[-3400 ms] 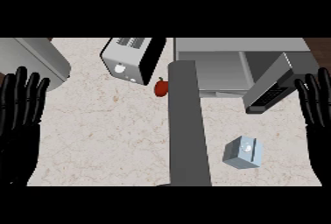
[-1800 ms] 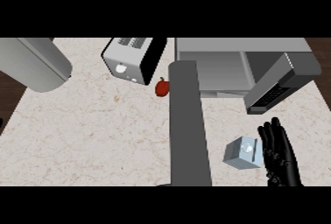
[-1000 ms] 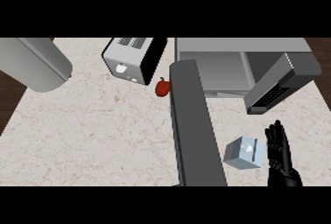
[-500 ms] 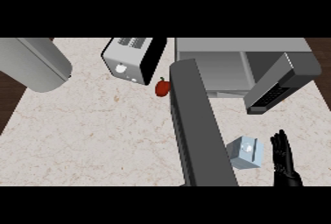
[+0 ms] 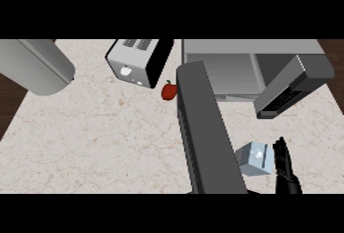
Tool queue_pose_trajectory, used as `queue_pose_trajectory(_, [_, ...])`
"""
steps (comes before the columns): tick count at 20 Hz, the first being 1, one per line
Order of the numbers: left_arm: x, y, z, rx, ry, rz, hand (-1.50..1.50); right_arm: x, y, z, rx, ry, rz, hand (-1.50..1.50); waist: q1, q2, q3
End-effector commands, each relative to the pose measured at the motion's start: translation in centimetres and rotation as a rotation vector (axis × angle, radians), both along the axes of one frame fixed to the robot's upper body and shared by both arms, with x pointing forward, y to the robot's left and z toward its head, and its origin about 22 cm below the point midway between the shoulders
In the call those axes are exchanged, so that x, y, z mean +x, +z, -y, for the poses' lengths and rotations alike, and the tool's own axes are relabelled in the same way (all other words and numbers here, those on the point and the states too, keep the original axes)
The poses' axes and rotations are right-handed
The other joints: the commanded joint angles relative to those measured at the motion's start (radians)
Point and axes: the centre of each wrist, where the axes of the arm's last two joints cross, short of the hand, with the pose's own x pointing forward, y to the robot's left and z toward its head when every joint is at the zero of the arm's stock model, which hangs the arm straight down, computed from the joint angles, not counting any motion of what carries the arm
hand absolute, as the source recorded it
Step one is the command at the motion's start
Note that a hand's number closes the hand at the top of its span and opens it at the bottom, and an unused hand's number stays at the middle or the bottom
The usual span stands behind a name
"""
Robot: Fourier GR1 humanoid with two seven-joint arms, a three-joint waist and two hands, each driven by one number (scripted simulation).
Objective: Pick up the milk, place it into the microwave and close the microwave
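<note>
The right hand [image 5: 283, 166] has drawn back lower, fingers straight and holding nothing, just right of the milk [image 5: 255, 159].

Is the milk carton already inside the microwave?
No, the milk carton stands on the counter beside the right hand.

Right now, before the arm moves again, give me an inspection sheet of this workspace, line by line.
Surface: pale speckled counter.
Job's things: milk carton on the counter in front of the microwave; microwave door open.
Clutter: toaster, small red pepper beside it.
Hands: right hand open, fingers straight, just right of the milk carton; left hand not in view.
Cables: nothing seen.
Surroundings: dark floor at the counter's edges.
</note>
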Motion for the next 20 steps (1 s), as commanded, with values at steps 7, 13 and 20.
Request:
queue_pose_trajectory(7, [-2.8,-0.1,1.0,0.001,-0.004,0.001,-1.50,2.0,-3.9,1.5,-0.064,-0.035,0.005,-1.50,0.007,0.000,0.000])
queue_pose_trajectory(13, [-0.6,-0.2,-0.2,-0.011,0.000,-0.012,-1.50,2.7,-5.2,2.6,-0.032,0.026,-0.009,1.50,0.001,0.000,0.000])
queue_pose_trajectory(20, [-1.6,-0.2,-0.4,-0.009,-0.018,-0.017,-1.50,4.5,-5.5,1.6,-0.134,0.087,0.119,1.50,0.004,0.000,0.000])
